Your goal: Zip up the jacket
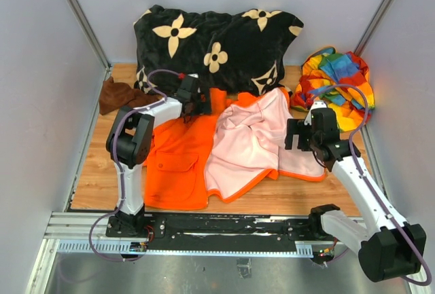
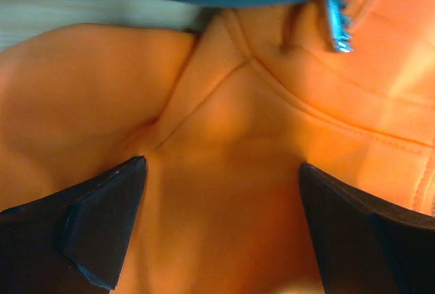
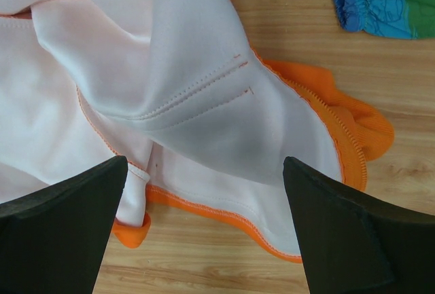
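Orange jacket (image 1: 178, 161), collar (image 2: 285, 90) toward the table's (image 1: 95, 185) far edge, is overhung by spread left claw (image 2: 221, 165) at collar, spread right claw (image 3: 204, 161) at hem (image 3: 367, 131).

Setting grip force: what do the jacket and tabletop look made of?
Jacket: soft fleece-like fabric, matte orange outside, smooth pale pink lining; it folds limply and shows stitched seams. Tabletop: wood or wood-look laminate, judging by the light grain lines; smooth, faint sheen.

Both arms (image 1: 363, 189) are white with black joints (image 1: 132, 138) and purple cables (image 1: 163, 70).
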You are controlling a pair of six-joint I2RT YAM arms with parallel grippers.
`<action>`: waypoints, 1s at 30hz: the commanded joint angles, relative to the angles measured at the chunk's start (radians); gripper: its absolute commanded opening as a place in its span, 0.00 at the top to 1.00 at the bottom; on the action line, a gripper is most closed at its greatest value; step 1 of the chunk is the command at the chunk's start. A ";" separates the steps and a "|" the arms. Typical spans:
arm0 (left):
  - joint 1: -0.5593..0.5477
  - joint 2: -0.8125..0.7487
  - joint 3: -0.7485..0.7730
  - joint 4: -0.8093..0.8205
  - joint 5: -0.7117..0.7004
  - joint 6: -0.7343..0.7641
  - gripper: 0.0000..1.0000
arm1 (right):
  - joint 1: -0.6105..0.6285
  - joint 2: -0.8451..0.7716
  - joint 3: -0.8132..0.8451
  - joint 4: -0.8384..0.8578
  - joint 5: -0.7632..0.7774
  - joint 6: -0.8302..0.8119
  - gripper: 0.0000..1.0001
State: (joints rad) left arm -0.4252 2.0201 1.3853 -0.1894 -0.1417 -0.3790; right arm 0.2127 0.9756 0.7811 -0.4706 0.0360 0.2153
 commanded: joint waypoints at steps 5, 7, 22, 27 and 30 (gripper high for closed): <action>0.239 -0.022 -0.088 0.017 -0.069 -0.046 0.01 | -0.093 0.008 -0.043 0.083 -0.051 0.069 0.02; 0.265 -0.035 -0.091 0.013 -0.058 -0.052 0.01 | -0.117 0.013 -0.039 0.088 -0.078 0.069 0.02; 0.129 -0.512 -0.396 0.099 0.045 -0.099 0.01 | -0.192 0.165 -0.018 0.137 -0.176 0.053 0.02; 0.041 -0.630 -0.517 0.112 0.098 -0.116 0.01 | -0.193 0.232 -0.009 0.145 -0.224 0.047 0.03; 0.036 -0.714 -0.603 0.157 0.183 -0.151 0.01 | -0.191 0.234 -0.011 0.152 -0.263 0.044 0.18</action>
State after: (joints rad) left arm -0.3855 1.3926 0.8753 -0.0841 -0.0555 -0.4873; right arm 0.0341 1.2079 0.7452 -0.3378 -0.1596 0.2607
